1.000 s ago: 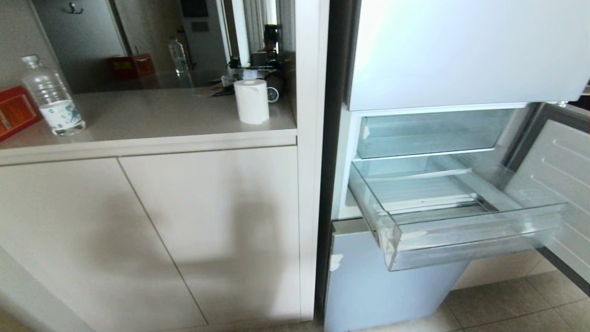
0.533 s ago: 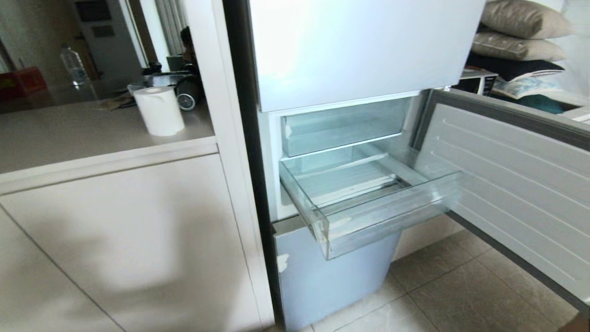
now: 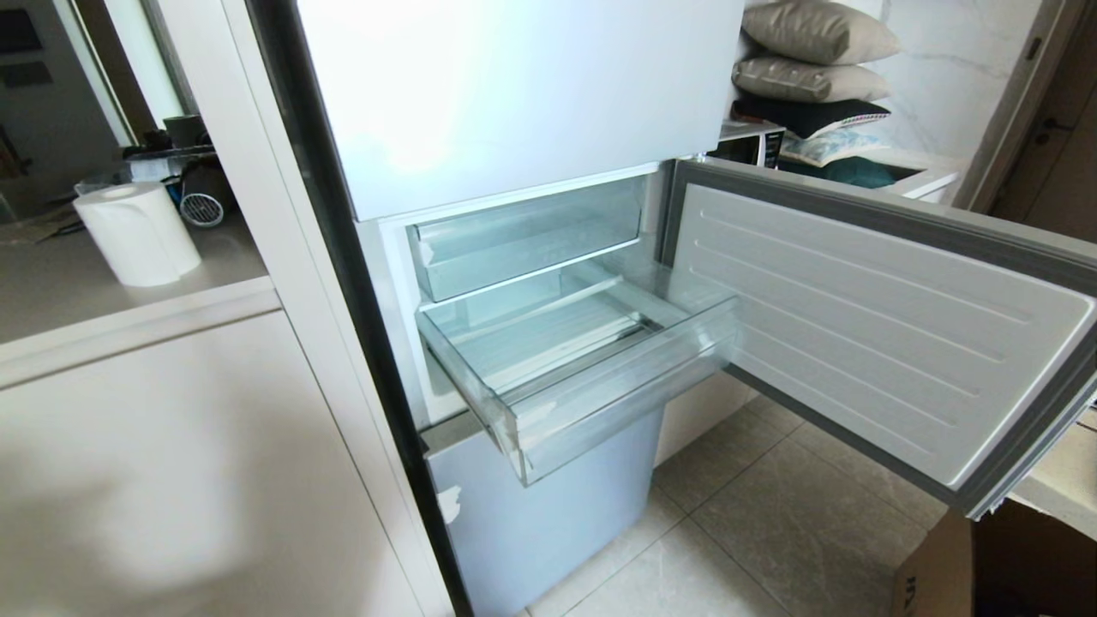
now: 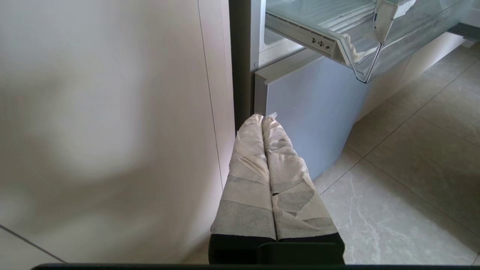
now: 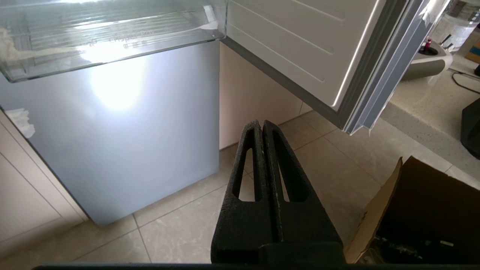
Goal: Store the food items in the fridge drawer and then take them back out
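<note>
Fridge [image 3: 514, 94]: door swung wide. Drawer [image 3: 617, 398] pulled out, empty (no fruit visible anywhere), long axis across the fridge. Left end effector [image 4: 265, 119] and right end effector [image 5: 261, 124]: both pressed together, empty, below the drawer; neither clearly nearer.

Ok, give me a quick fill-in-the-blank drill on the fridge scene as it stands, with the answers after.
1. The fridge drawer is pulled out and holds ____ food items.
2. The fridge door beside the drawer stands ____.
3. The left tool and the right tool both have their fingers ____.
4. On the counter stands a white ____ roll.

Answers: no; open; shut; paper
</note>
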